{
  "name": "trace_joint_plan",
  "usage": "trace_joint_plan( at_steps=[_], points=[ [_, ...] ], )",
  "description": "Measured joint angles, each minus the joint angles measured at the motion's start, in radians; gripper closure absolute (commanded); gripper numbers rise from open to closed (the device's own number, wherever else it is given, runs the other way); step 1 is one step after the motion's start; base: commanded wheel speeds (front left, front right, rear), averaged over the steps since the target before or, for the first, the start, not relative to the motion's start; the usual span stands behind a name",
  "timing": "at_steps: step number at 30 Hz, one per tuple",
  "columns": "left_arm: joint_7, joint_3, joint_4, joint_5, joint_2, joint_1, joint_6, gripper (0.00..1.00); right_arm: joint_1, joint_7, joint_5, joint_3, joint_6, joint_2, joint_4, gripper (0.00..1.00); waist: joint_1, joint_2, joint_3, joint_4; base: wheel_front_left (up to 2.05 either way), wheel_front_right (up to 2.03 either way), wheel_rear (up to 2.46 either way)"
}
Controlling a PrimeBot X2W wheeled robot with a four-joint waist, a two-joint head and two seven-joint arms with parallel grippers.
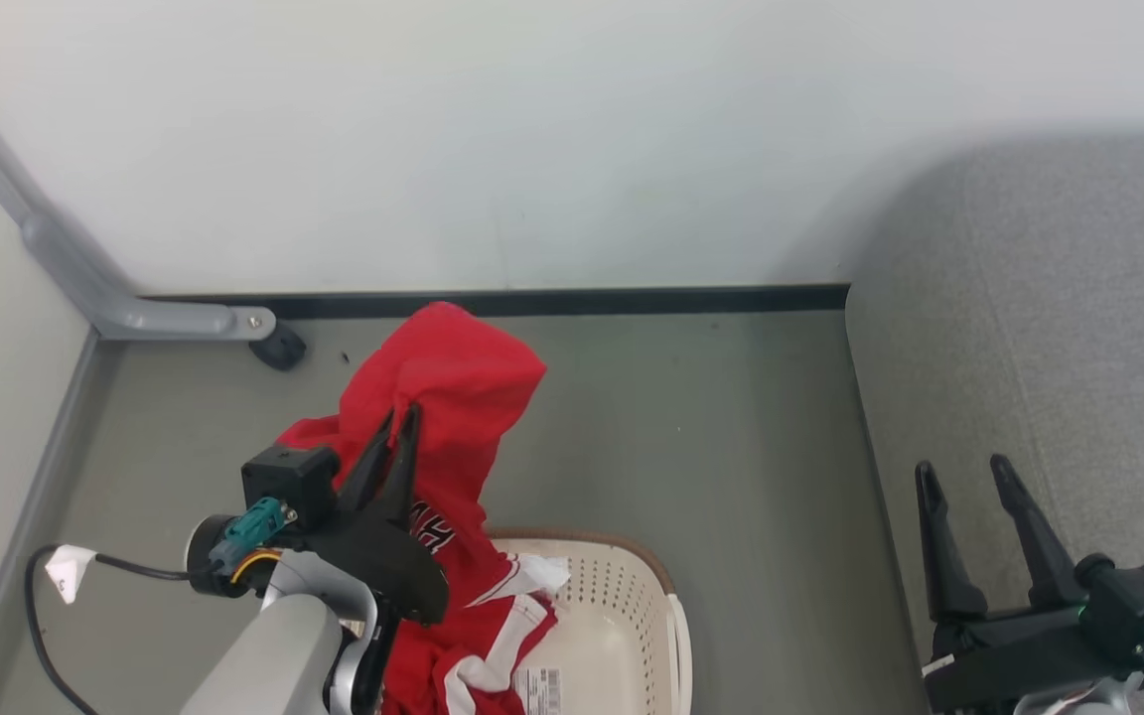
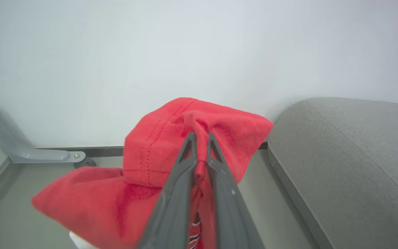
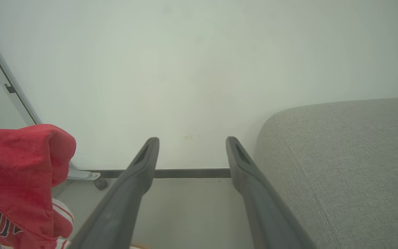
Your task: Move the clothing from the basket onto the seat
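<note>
The left pincer (image 1: 401,415) is closed on a fold of the red clothing (image 1: 458,372), its two dark fingers pressed together with the fabric bunched between them. The clothing is held up above the basket (image 1: 676,636); its top drapes over the fingertips. Its lower part, with white stripes and dark lettering, hangs down into the basket and touches the inner wall. The basket stands on the grey-green floor (image 1: 721,437) at the bottom of the head view, partly hidden behind the left arm.

The right pincer (image 1: 962,467) is wide open and grips nothing. It hovers over the near edge of the seat (image 1: 1049,328), well apart from the clothing. The seat sits to the robot's right, with a strip of bare floor between it and the basket. Nothing red lies on the part of it that shows.

A pale wall (image 1: 532,129) rises behind. A grey metal leg (image 1: 165,318) meets the floor at the far left, and a black cable (image 1: 36,606) loops beside the left arm.
</note>
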Motion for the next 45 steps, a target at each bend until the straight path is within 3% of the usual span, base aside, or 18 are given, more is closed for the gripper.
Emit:
trace_joint_plan(
  at_steps=[16,24,39,45],
  points=[
    [0.000,-0.077,-0.265,0.048,-0.014,0.140,-0.047,1.00,0.113,0.000,-0.008,0.027,0.000,0.028,-0.016,0.00,0.0000,0.0001,-0.139,-0.032,0.00,0.00,0.00],
    [0.001,-0.136,-0.345,0.061,-0.019,0.188,-0.048,1.00,0.165,0.000,-0.009,0.038,-0.002,0.037,-0.049,0.00,0.0000,0.0001,-0.170,-0.056,0.00,0.00,0.00],
    [0.038,-0.139,-0.407,0.065,-0.014,0.188,-0.029,1.00,0.178,0.000,-0.010,0.071,0.000,0.043,-0.088,0.00,0.0002,0.0002,-0.177,-0.061,0.00,0.00,0.00],
    [0.064,-0.139,-0.420,0.065,-0.013,0.188,-0.020,1.00,0.170,0.019,-0.016,0.166,0.040,0.067,-0.085,0.00,0.0001,0.0002,-0.175,-0.052,0.00,0.00,0.00]
  ],
)
